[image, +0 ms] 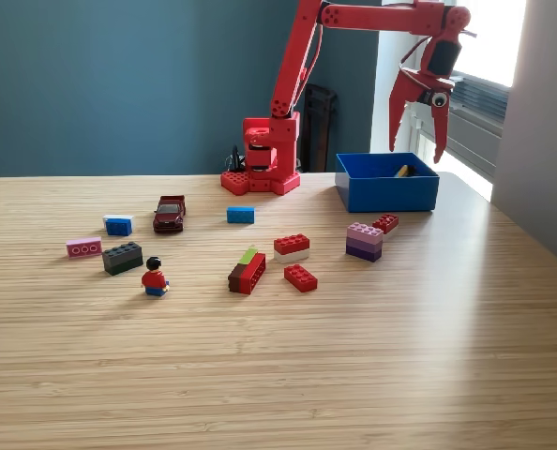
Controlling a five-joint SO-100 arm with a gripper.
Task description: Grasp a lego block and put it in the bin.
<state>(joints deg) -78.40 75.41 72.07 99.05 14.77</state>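
end effector (421,120) hangs spread open and empty right above the blue bin (386,189), where something yellowish already sits; i'd swing down toward the nearest lego block (385,223) just past the bin's front wall; approach straight from above.

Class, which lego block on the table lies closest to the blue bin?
The small dark red block, just in front of the bin and beside the purple stack; the other blocks lie farther toward the exterior view's left.

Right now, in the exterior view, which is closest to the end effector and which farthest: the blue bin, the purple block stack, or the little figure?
1. The blue bin, directly under the end effector.
2. The purple block stack, just in front of the bin.
3. The little figure, far toward the view's left.
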